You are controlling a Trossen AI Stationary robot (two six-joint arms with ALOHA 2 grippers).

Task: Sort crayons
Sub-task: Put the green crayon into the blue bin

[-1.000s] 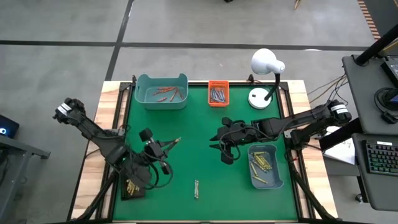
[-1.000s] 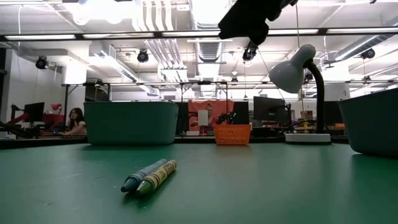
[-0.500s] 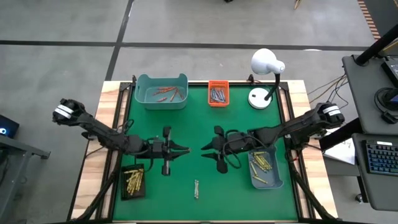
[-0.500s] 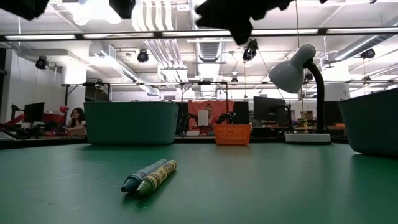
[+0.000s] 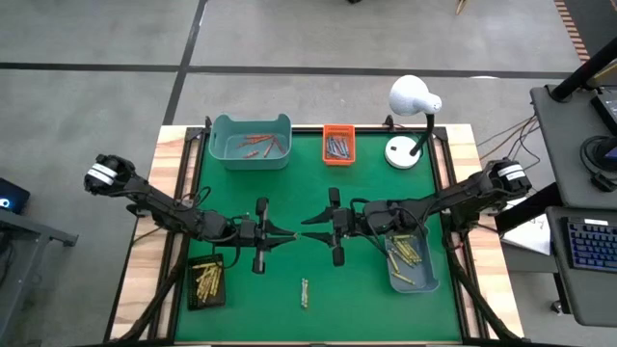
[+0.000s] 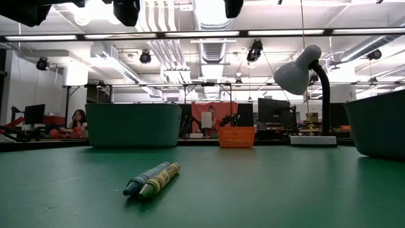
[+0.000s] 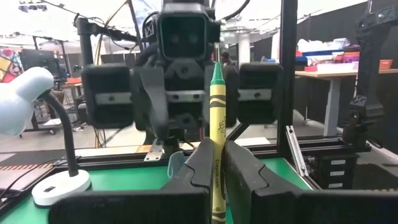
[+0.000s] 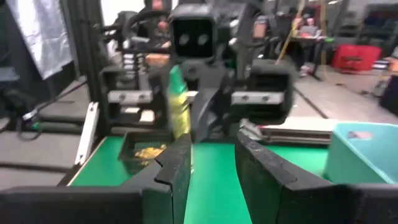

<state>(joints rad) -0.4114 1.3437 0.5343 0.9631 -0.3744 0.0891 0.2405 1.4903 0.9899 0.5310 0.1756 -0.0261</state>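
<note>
- In the low view both arms are cut off at the top edge, so neither hand is showing there.
- From above, the crayon (image 5: pixel 298 236) between the two hands is only a thin sliver, hard to make out.
- In the left wrist view it is reading as a yellow-green crayon with a green tip; the wrapper is carrying "Crayola" in small print.
- The left hand (image 5: pixel 281 237) is clamped shut on this crayon, holding it above the middle of the green table (image 5: pixel 366 289).
- The right hand (image 5: pixel 310 234) is facing it tip to tip, its fingers (image 8: pixel 177 168) standing apart with nothing between them.
- Two more crayons (image 6: pixel 152 178), one blue-grey and one yellow-green, are lying side by side, touching, on the near part of the table (image 5: pixel 305 291).
- A teal bin (image 5: pixel 251 141) at the far side is holding orange-red crayons; the small orange basket (image 5: pixel 337 145) beside it is holding blue-grey ones.
- A blue-grey bin (image 5: pixel 412 256) under the right arm is holding yellow-gold crayons, partly hidden by the arm.
- A black tray (image 5: pixel 205 282) near the left arm is also holding yellow-gold ones.
- A white desk lamp (image 5: pixel 413 116) is standing at the far right corner.
- A person (image 6: pixel 77 122) is sitting far off in the room behind.
</note>
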